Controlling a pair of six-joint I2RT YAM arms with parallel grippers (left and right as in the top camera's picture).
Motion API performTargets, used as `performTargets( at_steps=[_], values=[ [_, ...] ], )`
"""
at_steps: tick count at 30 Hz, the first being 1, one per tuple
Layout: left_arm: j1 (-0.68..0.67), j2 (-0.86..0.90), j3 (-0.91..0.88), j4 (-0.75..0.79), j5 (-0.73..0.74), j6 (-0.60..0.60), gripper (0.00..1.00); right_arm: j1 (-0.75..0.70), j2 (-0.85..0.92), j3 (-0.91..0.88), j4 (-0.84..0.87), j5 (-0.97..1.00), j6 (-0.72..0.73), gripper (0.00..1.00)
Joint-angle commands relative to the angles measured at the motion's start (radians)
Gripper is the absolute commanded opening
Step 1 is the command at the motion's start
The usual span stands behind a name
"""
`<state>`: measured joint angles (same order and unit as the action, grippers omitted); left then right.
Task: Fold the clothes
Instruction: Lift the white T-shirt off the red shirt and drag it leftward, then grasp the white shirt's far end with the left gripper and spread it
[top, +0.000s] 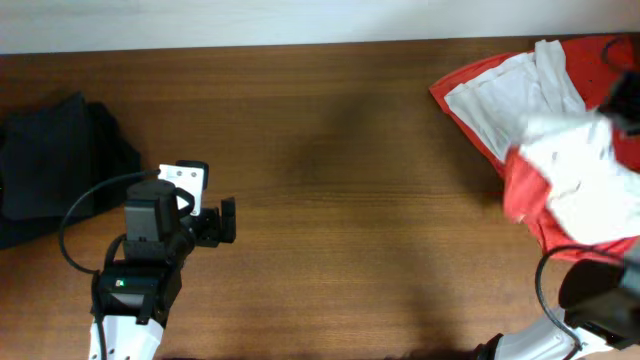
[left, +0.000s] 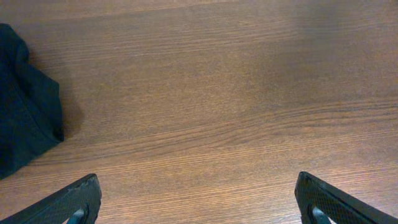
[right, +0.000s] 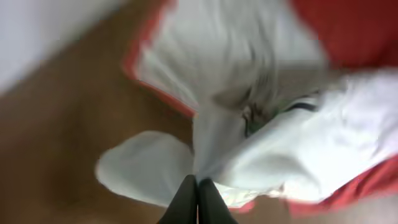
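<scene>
The white T-shirt (top: 572, 165) is bunched and blurred over the red shirts (top: 520, 195) at the far right of the table. In the right wrist view its thin white fabric (right: 298, 149) hangs in folds, with a small green-and-grey graphic (right: 256, 119) showing. My right gripper (right: 198, 190) is shut on a pinch of this white fabric and holds it lifted. In the overhead view the right arm's dark parts show at the right edge. My left gripper (top: 224, 220) (left: 198, 190) is open and empty, well above bare wood at the left.
Black folded garments (top: 50, 165) (left: 25, 112) lie at the left edge, just left of the left gripper. The red shirts (right: 367, 37) spread under and behind the white one. The brown wooden table (top: 350, 200) meets a pale wall along its far edge.
</scene>
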<state>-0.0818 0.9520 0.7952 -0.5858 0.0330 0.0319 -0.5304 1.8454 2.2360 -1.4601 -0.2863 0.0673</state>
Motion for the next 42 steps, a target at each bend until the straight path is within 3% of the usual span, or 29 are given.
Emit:
performTargets(
  at_steps=[1,2,7,11,14,18,23,27,29,30,31,35,39,42],
  values=[
    [0.006,-0.002,0.016,0.002,-0.004,-0.010,0.99,-0.001,-0.083,0.283,0.022,0.120,0.043,0.04],
    [0.006,-0.002,0.016,0.002,-0.004,-0.010,0.99,-0.001,-0.084,0.320,0.004,0.240,0.133,0.04],
    [0.006,-0.002,0.016,0.002,-0.004,-0.010,0.99,-0.001,-0.082,0.347,-0.007,0.395,0.230,0.04],
    [0.006,-0.002,0.016,0.002,-0.004,-0.010,0.99,0.071,-0.077,0.346,-0.047,-0.003,0.014,0.04],
    [0.006,-0.002,0.016,0.018,-0.004,-0.010,0.99,0.302,-0.070,0.343,-0.237,-0.037,-0.029,0.04],
    [0.006,-0.002,0.016,0.092,-0.005,-0.010,0.99,0.704,-0.035,0.299,-0.200,-0.068,0.072,0.04],
    [0.006,-0.002,0.016,0.140,-0.004,-0.010,0.99,0.969,0.129,0.266,-0.215,-0.013,0.104,0.04],
    [0.006,-0.002,0.016,0.142,-0.004,-0.010,0.99,1.075,0.264,0.266,-0.197,0.047,0.107,0.05],
    [0.006,-0.002,0.016,0.145,-0.003,-0.010,0.99,1.057,0.267,0.267,-0.149,0.203,0.106,0.15],
    [0.006,-0.002,0.016,0.153,-0.002,-0.010,0.99,1.030,0.255,0.268,-0.120,0.260,0.106,0.60],
    [0.006,-0.002,0.016,0.172,0.026,-0.010,0.99,0.979,0.241,0.268,-0.113,0.275,0.103,0.99],
    [0.006,0.088,0.015,0.246,0.233,-0.016,0.99,0.763,0.232,0.267,-0.239,0.261,0.117,0.99],
    [-0.020,0.413,0.015,0.301,0.418,-0.068,0.99,0.628,0.231,0.267,-0.239,0.220,0.117,0.99],
    [-0.028,0.601,0.016,0.381,0.424,-0.126,0.99,0.531,0.230,0.257,-0.239,0.218,0.165,0.99]
  ],
)
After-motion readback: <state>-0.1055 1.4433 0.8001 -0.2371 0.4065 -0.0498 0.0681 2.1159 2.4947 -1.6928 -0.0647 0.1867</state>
